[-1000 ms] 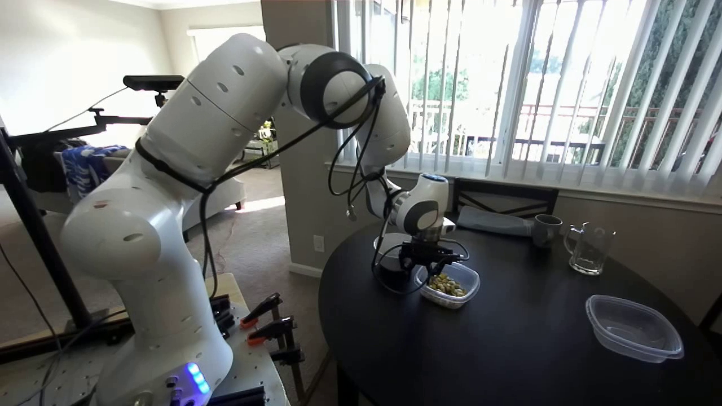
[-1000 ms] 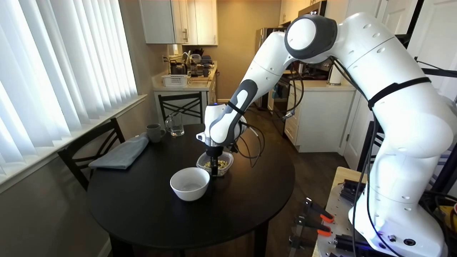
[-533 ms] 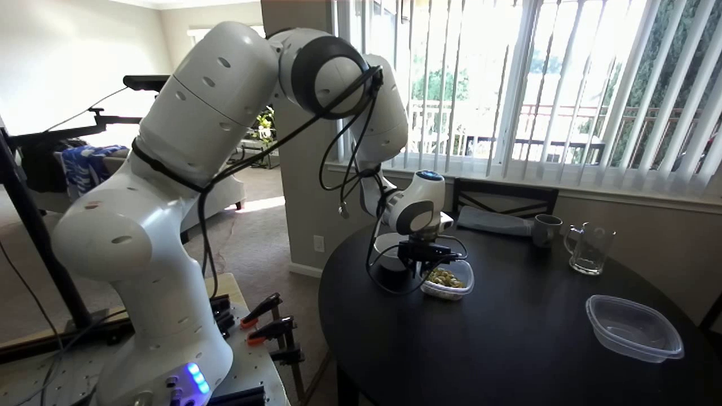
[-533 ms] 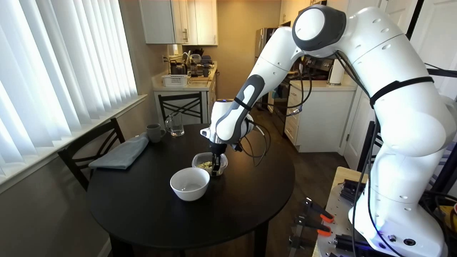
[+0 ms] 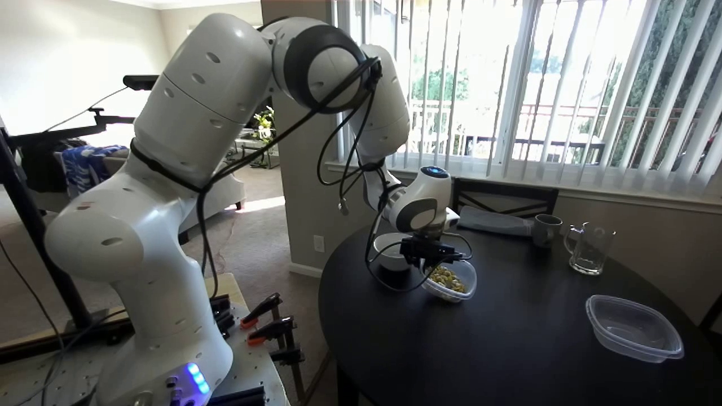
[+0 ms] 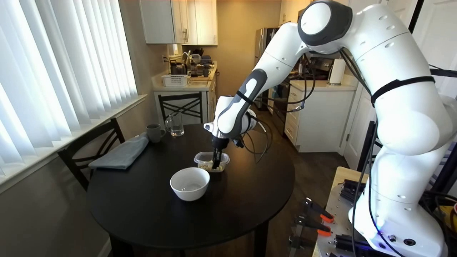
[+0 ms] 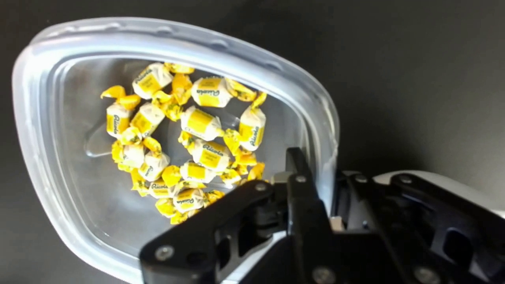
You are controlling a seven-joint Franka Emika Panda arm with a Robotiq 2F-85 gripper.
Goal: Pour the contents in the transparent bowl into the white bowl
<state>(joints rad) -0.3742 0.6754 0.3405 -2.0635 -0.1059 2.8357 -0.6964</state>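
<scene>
Pinching one wall of the transparent bowl point(image 7: 181, 45), the gripper point(image 7: 320, 175) stands closed. White bowl point(image 6: 189, 195) lies near, beyond that wall.

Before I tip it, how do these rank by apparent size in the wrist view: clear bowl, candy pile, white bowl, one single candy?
1. Clear bowl
2. Candy pile
3. Single candy
Unranked: white bowl; only a slice shows, the rest hidden or out of frame.

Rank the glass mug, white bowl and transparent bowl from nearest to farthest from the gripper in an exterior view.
1. Transparent bowl: its rim held in the gripper.
2. White bowl: image left, nearer the camera.
3. Glass mug: image left, far behind.
</scene>
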